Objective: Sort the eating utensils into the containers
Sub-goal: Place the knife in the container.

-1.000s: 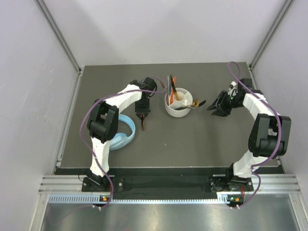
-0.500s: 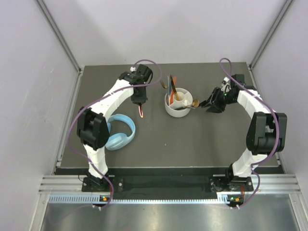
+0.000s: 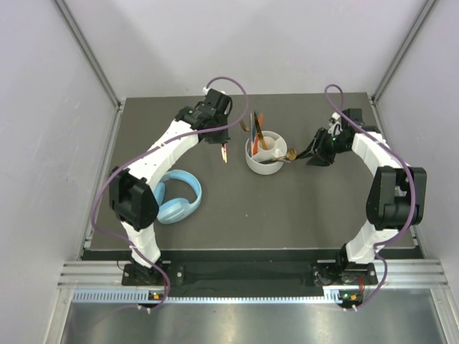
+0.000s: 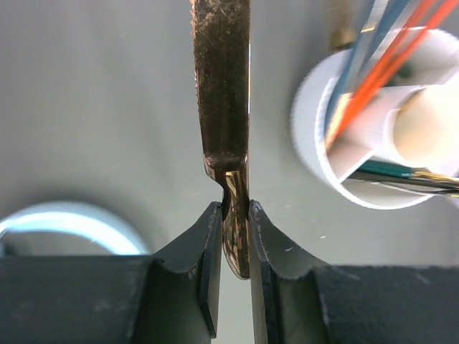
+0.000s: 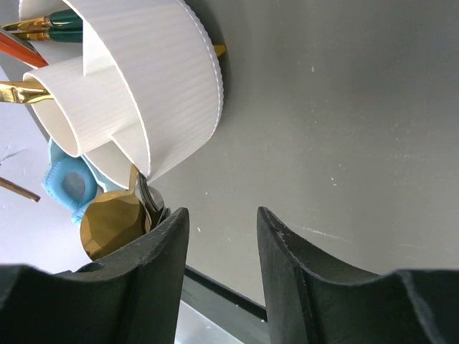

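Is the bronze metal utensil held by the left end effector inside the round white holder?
No, the bronze utensil hangs over the table beside the white holder.

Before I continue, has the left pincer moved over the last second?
Yes. The left pincer, shut on the bronze utensil, has moved away from the blue headphones, farther up the table and rightward, closer to the white holder.

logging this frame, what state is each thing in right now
left gripper, shut on the bronze utensil
bronze utensil, gripped at one end, left of the white holder
right gripper, open, empty, beside the white holder
white holder, upright, utensils inside
orange chopsticks, standing in the white holder
gold spoon, resting in the white holder, ungripped
headphones, lying on the table, untouched
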